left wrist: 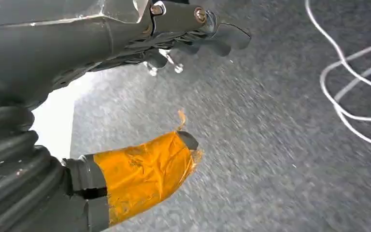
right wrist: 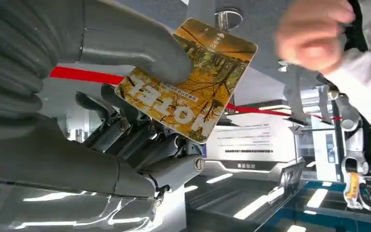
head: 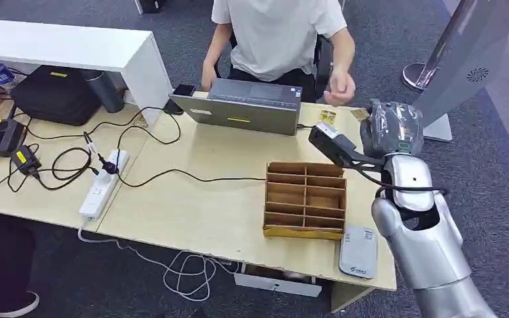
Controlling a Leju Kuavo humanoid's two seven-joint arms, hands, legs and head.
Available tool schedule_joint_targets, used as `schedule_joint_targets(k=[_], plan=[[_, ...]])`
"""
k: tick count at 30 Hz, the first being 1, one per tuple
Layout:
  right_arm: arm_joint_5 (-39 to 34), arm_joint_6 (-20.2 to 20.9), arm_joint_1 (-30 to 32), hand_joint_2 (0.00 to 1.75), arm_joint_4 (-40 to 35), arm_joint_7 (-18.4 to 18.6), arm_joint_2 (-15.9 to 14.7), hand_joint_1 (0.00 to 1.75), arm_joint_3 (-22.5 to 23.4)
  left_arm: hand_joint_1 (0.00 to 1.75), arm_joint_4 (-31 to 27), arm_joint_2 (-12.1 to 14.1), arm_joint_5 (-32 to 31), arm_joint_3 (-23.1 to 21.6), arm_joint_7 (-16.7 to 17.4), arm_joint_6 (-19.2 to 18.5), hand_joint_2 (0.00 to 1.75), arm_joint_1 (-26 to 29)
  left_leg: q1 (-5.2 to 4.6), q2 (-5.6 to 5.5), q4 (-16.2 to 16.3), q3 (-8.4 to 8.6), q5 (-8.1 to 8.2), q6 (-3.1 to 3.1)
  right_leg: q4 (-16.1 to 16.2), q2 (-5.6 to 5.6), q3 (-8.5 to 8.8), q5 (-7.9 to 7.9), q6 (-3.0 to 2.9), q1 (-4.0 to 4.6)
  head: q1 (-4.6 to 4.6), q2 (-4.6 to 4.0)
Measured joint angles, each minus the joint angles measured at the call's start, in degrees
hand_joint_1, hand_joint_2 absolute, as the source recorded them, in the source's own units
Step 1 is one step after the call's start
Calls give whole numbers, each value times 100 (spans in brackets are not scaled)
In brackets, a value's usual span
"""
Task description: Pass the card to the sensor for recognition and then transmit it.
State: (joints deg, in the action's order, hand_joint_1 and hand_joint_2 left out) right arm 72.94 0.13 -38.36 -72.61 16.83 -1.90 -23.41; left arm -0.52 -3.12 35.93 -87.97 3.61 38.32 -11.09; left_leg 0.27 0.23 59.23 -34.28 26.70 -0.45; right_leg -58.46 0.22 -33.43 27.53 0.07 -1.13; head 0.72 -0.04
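So from my head view, my right hand (head: 391, 126) is raised at about 2 o'clock over the table (head: 192, 199), past the wooden organizer (head: 305, 199), near a person's hand (head: 339, 86). Right wrist view: my thumb and fingers pinch the yellow forest card (right wrist: 188, 79), the person's hand blurry beside it. Left wrist view: my left hand (left wrist: 145, 121) hangs over grey carpet (left wrist: 280, 159), fingers apart, holding nothing.

Laptop (head: 246, 105), open, at far edge of wooden table (head: 192, 212), person (head: 278, 36) seated behind it. Brown compartment box (head: 305, 199) near front right. White power strip (head: 103, 184) with black cables (head: 73, 159) at left. Black bag (head: 56, 93) under white shelf (head: 66, 45). White cable (head: 185, 268) looped on grey carpet.
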Motion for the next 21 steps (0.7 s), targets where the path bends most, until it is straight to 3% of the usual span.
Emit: schedule_joint_targets(k=[8, 21], plan=[[-2, -184, 289, 175, -223, -79, -164, 175, 29, 0, 0, -24, 182, 0, 4, 0, 175, -2, 1, -2, 0, 2, 0, 0, 0, -1, 1, 0, -1, 0, 2, 0], [-313, -940, 2279, 175, -1565, -448, -1137, 175, 890, 0, 4, 122, 641, -2, 120, 0, 175, 65, -1, -7, 0, -6, 13, 9, 8, -8, 1, 6, 3, 0, 2, 0]])
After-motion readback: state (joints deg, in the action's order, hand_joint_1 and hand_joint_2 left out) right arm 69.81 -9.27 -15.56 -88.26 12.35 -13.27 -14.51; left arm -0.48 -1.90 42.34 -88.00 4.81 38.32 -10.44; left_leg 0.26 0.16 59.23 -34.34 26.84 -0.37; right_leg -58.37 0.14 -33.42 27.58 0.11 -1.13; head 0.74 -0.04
